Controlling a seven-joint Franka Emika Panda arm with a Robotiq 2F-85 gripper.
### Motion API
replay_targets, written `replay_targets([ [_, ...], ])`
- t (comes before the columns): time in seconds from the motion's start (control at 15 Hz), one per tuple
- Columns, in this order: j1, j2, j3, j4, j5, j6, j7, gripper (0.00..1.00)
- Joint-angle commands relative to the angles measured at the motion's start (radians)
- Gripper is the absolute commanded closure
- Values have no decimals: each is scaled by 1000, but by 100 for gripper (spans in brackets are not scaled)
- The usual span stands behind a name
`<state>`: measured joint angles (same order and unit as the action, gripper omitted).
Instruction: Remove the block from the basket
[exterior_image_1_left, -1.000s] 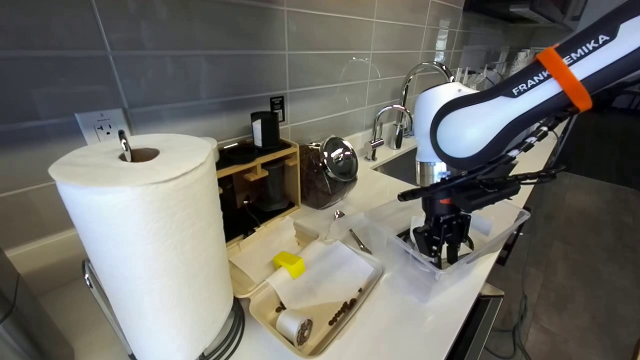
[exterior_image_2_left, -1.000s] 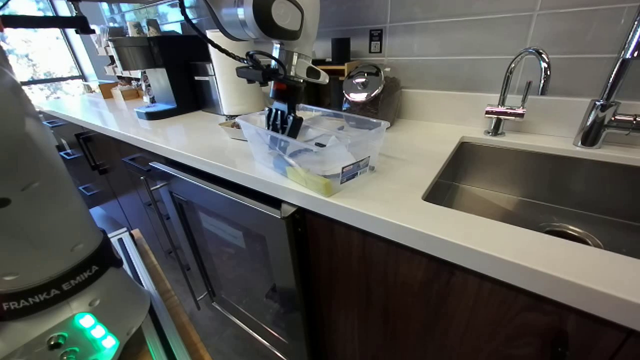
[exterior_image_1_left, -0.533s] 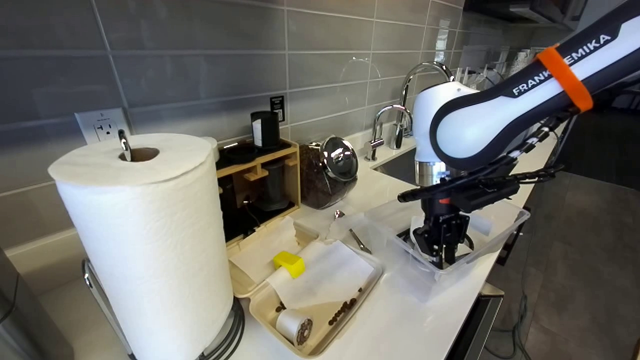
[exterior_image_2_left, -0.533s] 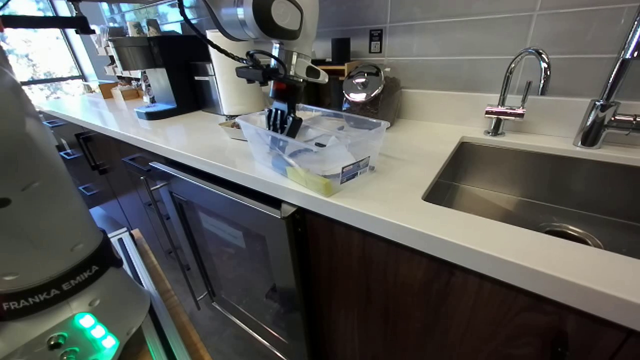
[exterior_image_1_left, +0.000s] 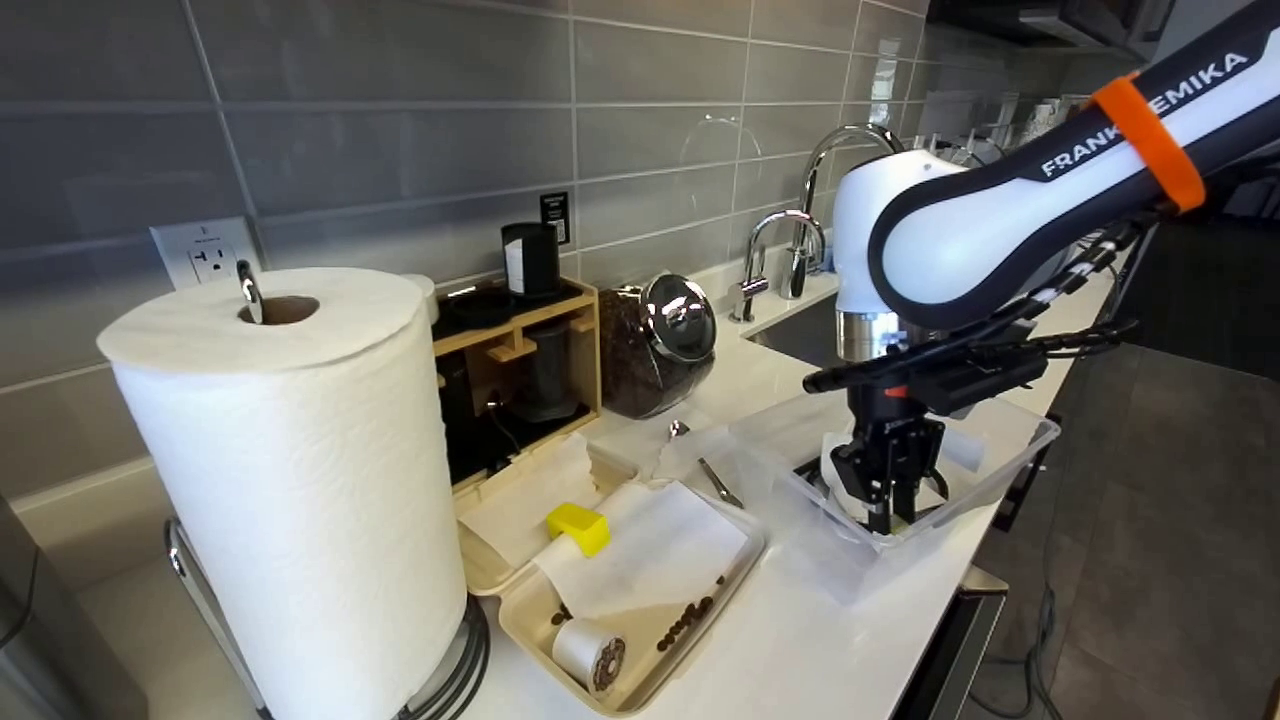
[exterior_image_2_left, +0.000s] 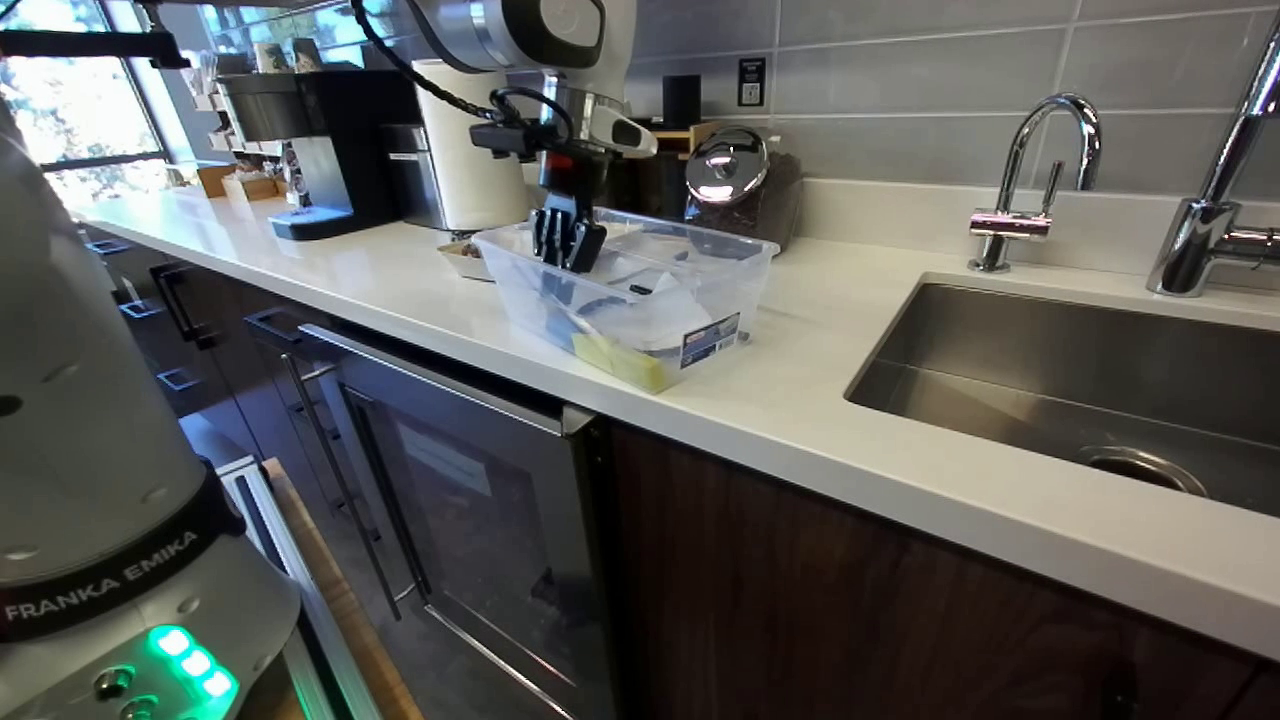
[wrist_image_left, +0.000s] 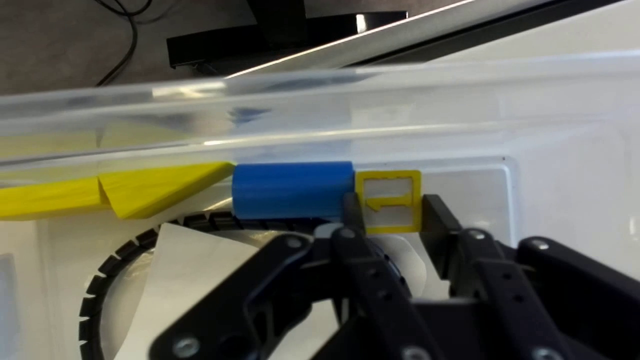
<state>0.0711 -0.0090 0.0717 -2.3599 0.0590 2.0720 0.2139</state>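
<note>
The basket (exterior_image_1_left: 975, 520) is a clear, whitish open plastic bin on the counter. It also shows in an exterior view (exterior_image_2_left: 735, 290) and the wrist view (wrist_image_left: 450, 95). My gripper (exterior_image_1_left: 893, 520) reaches down inside it, near its end wall, and also shows in an exterior view (exterior_image_2_left: 568, 262). In the wrist view my gripper (wrist_image_left: 392, 212) has a fingertip against each side of a small square block (wrist_image_left: 389, 201) with yellow edges and a yellow figure on a pale face. It is shut on this block. The block's underside is hidden.
In the basket, a blue cylinder (wrist_image_left: 292, 190) lies against the left fingertip, with yellow pieces (wrist_image_left: 160, 190) beyond it and paper (wrist_image_left: 185, 285) in a black ring. Outside stand a tan tray (exterior_image_1_left: 640, 705) with a yellow block (exterior_image_1_left: 578, 528), a paper towel roll (exterior_image_1_left: 280, 490) and a jar (exterior_image_1_left: 650, 350).
The fingers have drawn a little closer together. The arm and gripper have since risen slightly, with the fingertips still inside the basket. The basket and counter items have not moved.
</note>
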Motion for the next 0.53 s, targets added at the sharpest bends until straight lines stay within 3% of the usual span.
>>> replay_targets([
  [0.0,-7,-104,-6,-43,0,-41,16,91],
  [0.2,-14,-171,-3,-44,-19,-63,38,91],
  [0.47,-13,-263,20,-48,-68,5,63,91],
])
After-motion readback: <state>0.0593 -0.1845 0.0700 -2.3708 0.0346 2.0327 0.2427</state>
